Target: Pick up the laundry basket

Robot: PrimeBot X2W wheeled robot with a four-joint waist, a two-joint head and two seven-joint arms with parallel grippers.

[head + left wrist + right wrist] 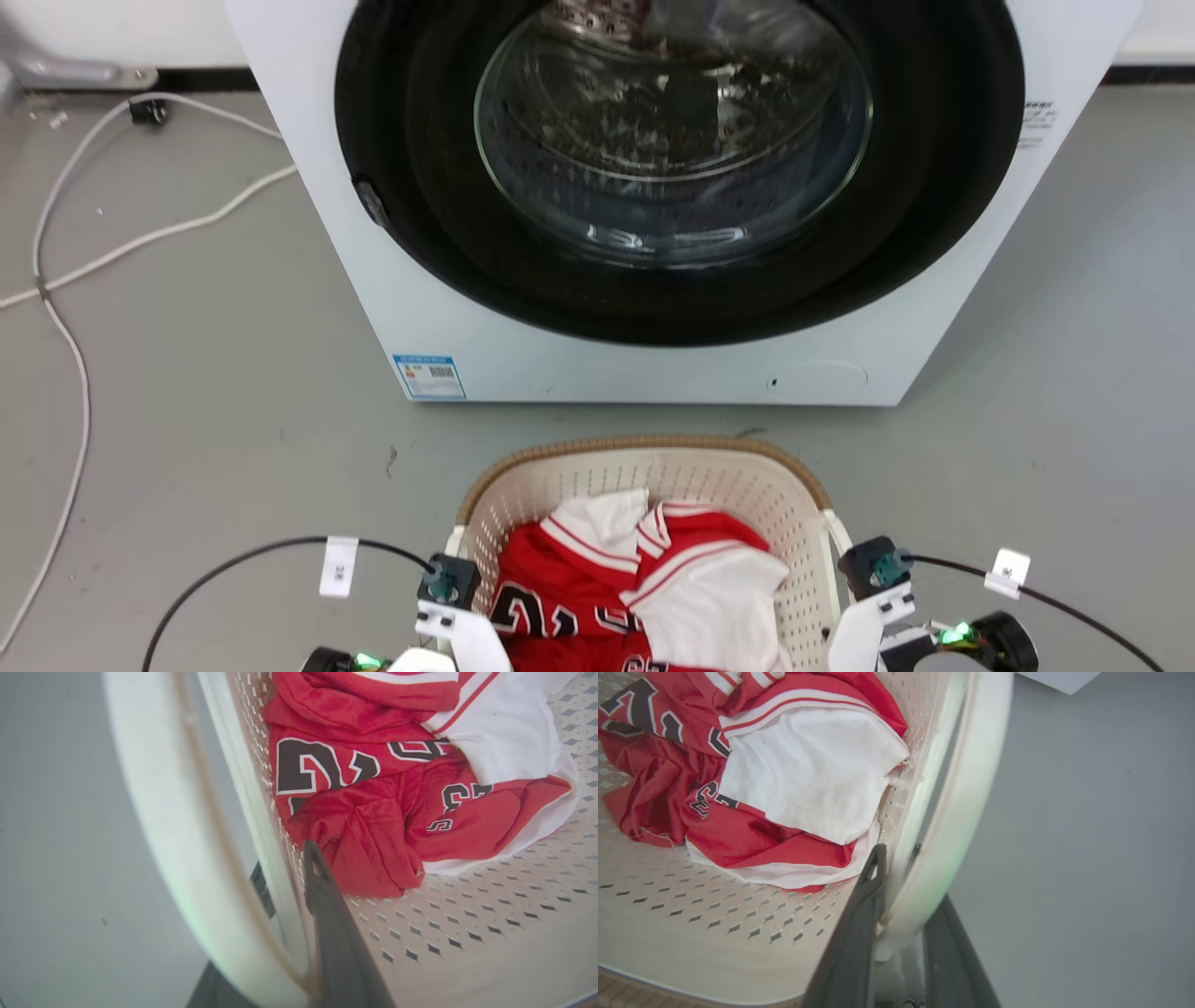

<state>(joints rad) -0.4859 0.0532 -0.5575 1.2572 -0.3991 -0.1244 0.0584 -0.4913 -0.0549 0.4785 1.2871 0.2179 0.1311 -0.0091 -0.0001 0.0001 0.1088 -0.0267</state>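
We see the laundry basket (653, 442) being lifted off the grey floor (187, 439) just in front of the washing machine (644, 369), low in the head view and between our two wrists. Its brown rim curves along the far side. Its cream perforated walls hold a crumpled red and white jersey (569, 579) with dark numbers on it. The machine's round dark door (672, 140) faces us with its glass bowl, and a small blue label (429, 376) sits at the lower left corner of the white front. White cables (65, 280) trail over the floor to our left.

Our left gripper (284, 858) straddles the basket's left side. One dark finger (327, 905) lies inside against the perforated wall, just beside the red cloth. The other shows through the slot between the wall and the white side handle (154, 812), and again below that handle. The fingers are drawn together on the wall, clamped on the basket.

Our right gripper (896, 851) mirrors this at the right side. One finger (859, 914) lies inside the basket against the wall, its tip just beside the jersey's white hem. The other runs outside, partly hidden behind the right handle (971, 788). These fingers too are closed on the basket, with the wall and the handle's root pinched between them
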